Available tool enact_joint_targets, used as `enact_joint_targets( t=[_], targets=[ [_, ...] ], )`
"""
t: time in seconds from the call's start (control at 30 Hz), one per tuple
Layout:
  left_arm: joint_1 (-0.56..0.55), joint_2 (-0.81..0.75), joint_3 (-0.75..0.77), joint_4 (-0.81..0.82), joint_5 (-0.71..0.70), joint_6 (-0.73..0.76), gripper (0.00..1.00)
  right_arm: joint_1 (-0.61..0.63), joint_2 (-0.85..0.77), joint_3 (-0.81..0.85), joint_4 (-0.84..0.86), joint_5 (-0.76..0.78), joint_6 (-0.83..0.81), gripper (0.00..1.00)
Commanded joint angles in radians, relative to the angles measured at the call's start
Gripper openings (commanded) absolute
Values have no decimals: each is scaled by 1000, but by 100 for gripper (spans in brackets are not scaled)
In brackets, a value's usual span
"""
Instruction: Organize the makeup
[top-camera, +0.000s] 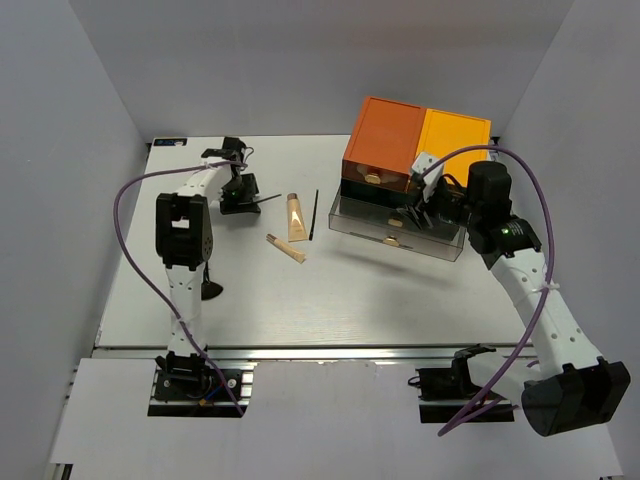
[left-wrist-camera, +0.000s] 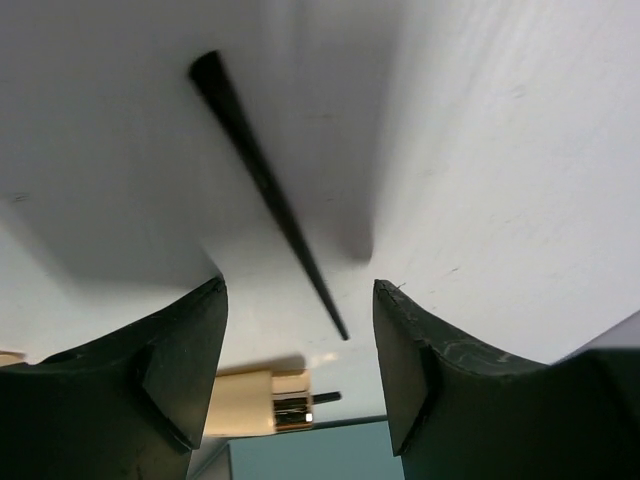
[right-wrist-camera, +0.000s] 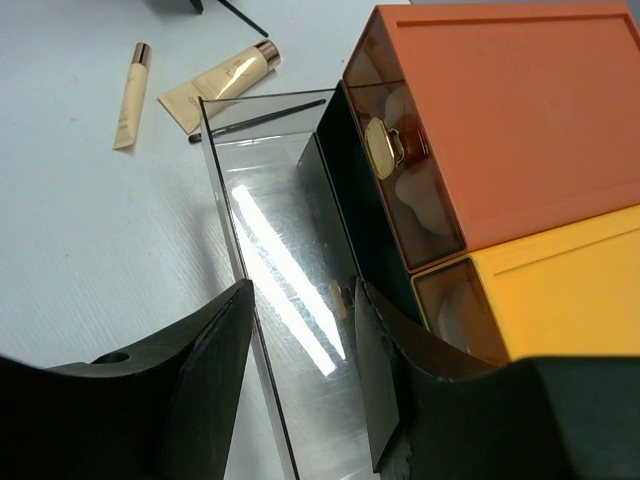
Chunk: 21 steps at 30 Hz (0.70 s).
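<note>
One beige tube (top-camera: 296, 217), one tan stick (top-camera: 286, 248) and one thin black pencil (top-camera: 313, 215) lie close together on the table (top-camera: 350, 300). A second pencil (left-wrist-camera: 265, 180) lies between your left gripper's (left-wrist-camera: 300, 330) open, empty jaws. Your right gripper (right-wrist-camera: 300, 300), also spread and empty, hovers above the clear drawer.

The thin black stick (left-wrist-camera: 265, 185) is blurred at its thick end. A finger (left-wrist-camera: 170, 380) of the left pincer (left-wrist-camera: 300, 290) hides part of the beige tube (left-wrist-camera: 250, 400). A dark thing (top-camera: 211, 290) on the counter (top-camera: 350, 300) is too small to tell.
</note>
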Motion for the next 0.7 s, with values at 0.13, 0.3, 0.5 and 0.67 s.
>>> enact_joint_targets(
  t=[0.13,0.3,0.5,0.67],
  targets=[
    [39,79,106,-147,-22,-40,70,-20,-46,-22,47,-3,8,51],
    [45,105,120,-233,4,-36,69,-36,-49,-25,63,-8,8,51],
    [63,168,139,-314,93,-11,65,-45,-43,-12,85,-17,22,50],
    [72,172,123,-304,90,-8,64,-51,-49,-7,85,-26,30,50]
  ],
)
